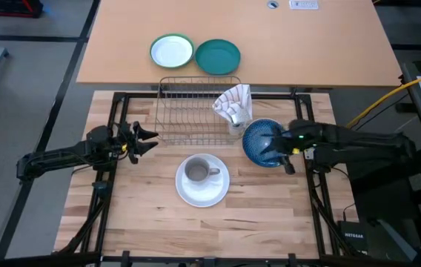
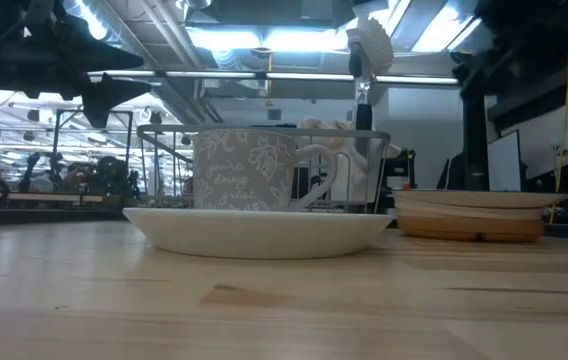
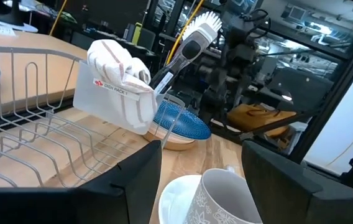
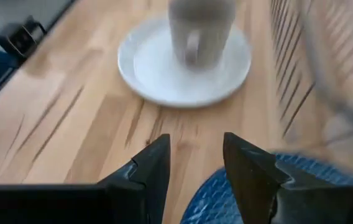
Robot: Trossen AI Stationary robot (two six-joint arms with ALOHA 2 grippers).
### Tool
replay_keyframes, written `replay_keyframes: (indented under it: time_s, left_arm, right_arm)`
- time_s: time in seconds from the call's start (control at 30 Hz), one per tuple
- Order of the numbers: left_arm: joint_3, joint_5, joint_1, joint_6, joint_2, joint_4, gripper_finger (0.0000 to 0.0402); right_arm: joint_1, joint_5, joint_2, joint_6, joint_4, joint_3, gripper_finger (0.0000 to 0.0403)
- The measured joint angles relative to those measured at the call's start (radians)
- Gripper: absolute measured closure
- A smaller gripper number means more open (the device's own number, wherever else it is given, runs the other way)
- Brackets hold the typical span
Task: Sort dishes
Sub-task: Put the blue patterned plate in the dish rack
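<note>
A grey patterned mug (image 1: 197,172) stands on a white plate (image 1: 203,191) at the table's middle; both also show in the low view, the mug (image 2: 249,168) on the plate (image 2: 259,230). A dark blue plate (image 1: 257,141) lies on a tan wood-coloured plate (image 3: 178,140) right of the mug, in front of the rack's right end. My right gripper (image 1: 276,148) is open and hovers over the blue plate (image 4: 325,180), its fingertips pointing toward the mug (image 4: 198,28). My left gripper (image 1: 150,139) is open and empty, in the air at the rack's left front corner, facing the mug (image 3: 220,199).
A wire dish rack (image 1: 188,111) stands at the table's far middle. A white holder with a cloth and a dish brush (image 1: 234,104) hangs on the rack's right end. A green-rimmed white plate (image 1: 172,50) and a teal plate (image 1: 218,56) lie on the farther table.
</note>
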Motion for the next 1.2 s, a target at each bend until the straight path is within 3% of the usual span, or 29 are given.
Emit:
replay_keyframes:
  time_s: [0.4,0.6,0.83,1.0,1.2]
  left_arm:
    - [0.001,0.000,0.000,0.020,0.000,0.000,0.0189]
    - [0.002,0.000,0.000,0.030,0.000,-0.006,0.0189]
    - [0.002,-0.001,0.000,0.066,0.000,-0.034,0.0189]
    - [0.002,-0.001,0.000,0.064,0.000,-0.054,0.0189]
    - [0.002,0.000,0.000,0.062,0.000,-0.062,0.0189]
  right_arm:
    - [0.002,-0.009,0.336,0.094,-0.019,0.006,0.0251]
    - [0.069,-0.009,0.383,0.102,-0.015,0.006,0.0251]
    - [0.195,-0.044,0.382,0.265,-0.022,0.049,0.0251]
    - [0.336,0.112,0.381,0.375,-0.114,0.170,0.0251]
    - [0.503,0.484,0.391,0.452,-0.243,0.294,0.0251]
